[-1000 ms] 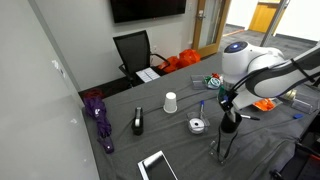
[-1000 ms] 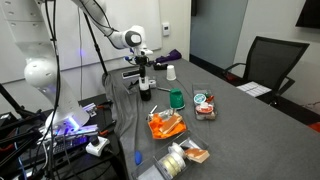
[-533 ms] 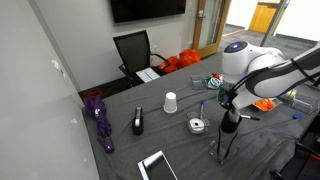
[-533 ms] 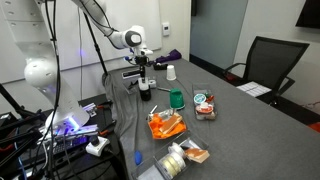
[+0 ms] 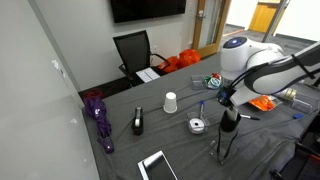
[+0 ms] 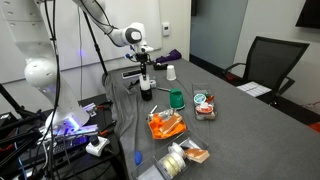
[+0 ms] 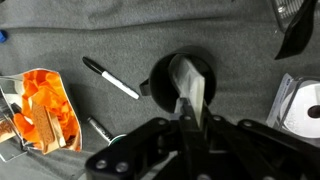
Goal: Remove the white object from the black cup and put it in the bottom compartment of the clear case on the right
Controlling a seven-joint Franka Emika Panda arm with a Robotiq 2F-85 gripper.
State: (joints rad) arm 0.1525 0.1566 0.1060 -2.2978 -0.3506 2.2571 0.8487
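Observation:
The black cup (image 7: pixel 160 80) stands on the grey table, seen from above in the wrist view and also in both exterior views (image 5: pixel 229 123) (image 6: pixel 146 92). The white object (image 7: pixel 187 84) sticks up out of its mouth. My gripper (image 7: pixel 190 116) hangs straight over the cup, shut on the white object's upper end. In both exterior views the gripper (image 5: pixel 227 106) (image 6: pixel 145 79) sits just above the cup's rim. A clear case (image 6: pixel 204 103) with compartments lies further along the table.
A black marker (image 7: pixel 110 78) lies beside the cup, with a clear tray of orange pieces (image 7: pixel 40 110) and a white tape roll (image 7: pixel 300 105) nearby. A white paper cup (image 5: pixel 170 102), green cup (image 6: pixel 177 98), purple umbrella (image 5: pixel 97 115) and tablet (image 5: pixel 158 166) also sit on the table.
The jaws have closed over the cup onto the white object. The arm has barely moved.

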